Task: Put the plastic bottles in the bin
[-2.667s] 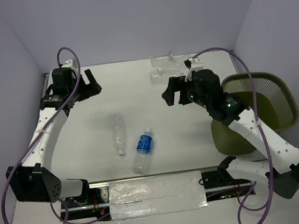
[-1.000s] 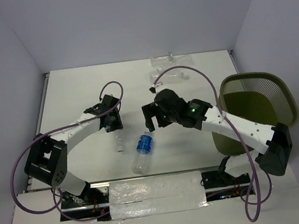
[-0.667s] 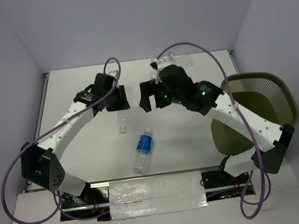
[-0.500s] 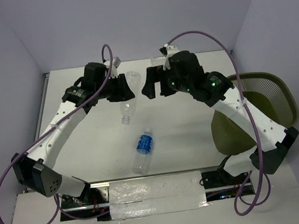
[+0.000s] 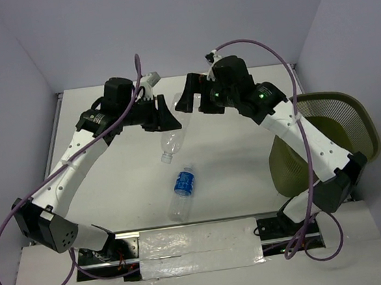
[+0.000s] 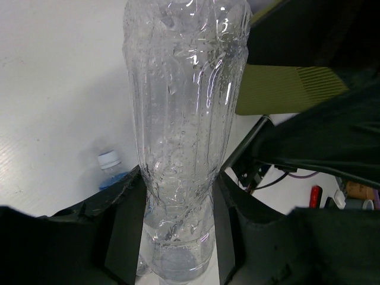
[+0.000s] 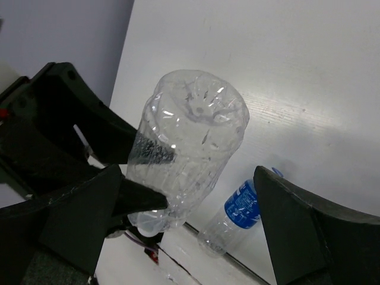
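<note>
White table (image 5: 235, 168) shows two bottles (image 5: 182, 190), one bin (image 5: 342, 115).

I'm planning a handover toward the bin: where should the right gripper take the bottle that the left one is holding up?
Take the clear bottle on its wide body just behind the base, the end facing the open right gripper. Come from the right, fingers either side: the left gripper clamps its waist.
</note>
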